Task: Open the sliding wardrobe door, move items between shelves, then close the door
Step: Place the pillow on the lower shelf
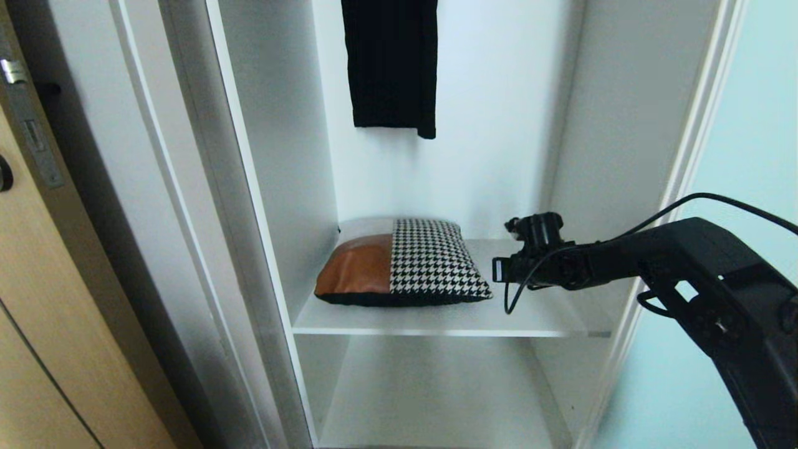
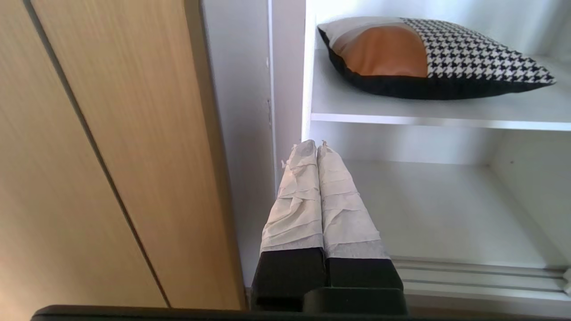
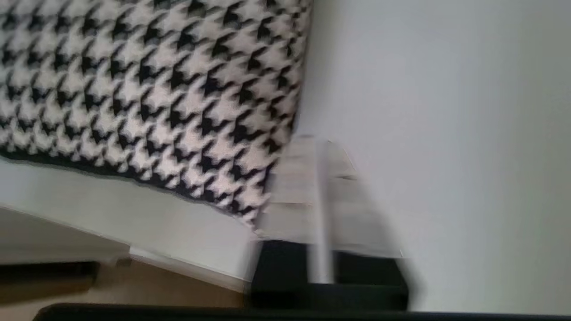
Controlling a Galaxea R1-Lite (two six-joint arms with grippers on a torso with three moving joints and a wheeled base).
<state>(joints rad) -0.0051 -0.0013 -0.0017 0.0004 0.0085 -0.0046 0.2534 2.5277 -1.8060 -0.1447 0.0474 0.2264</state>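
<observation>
A patchwork pillow [image 1: 405, 265] of tan, houndstooth and black fabric lies flat on the white middle shelf [image 1: 436, 321] of the open wardrobe. My right gripper [image 1: 499, 271] reaches in from the right and sits just off the pillow's right corner. In the right wrist view its taped fingers [image 3: 290, 187] stand a narrow slit apart beside the houndstooth corner [image 3: 147, 89], with nothing between them. The aqua wall of the room is to the right. My left gripper [image 2: 316, 147] hangs shut and empty, in front of the wardrobe's left wall, higher than the pillow [image 2: 428, 58].
A black garment [image 1: 391, 62] hangs above the pillow at the back. A second white shelf [image 1: 436, 386] lies below the first. A light wooden door [image 1: 37, 312] with a dark knob [image 1: 5, 173] stands at the left. The wardrobe's white side wall [image 1: 274, 156] bounds the opening.
</observation>
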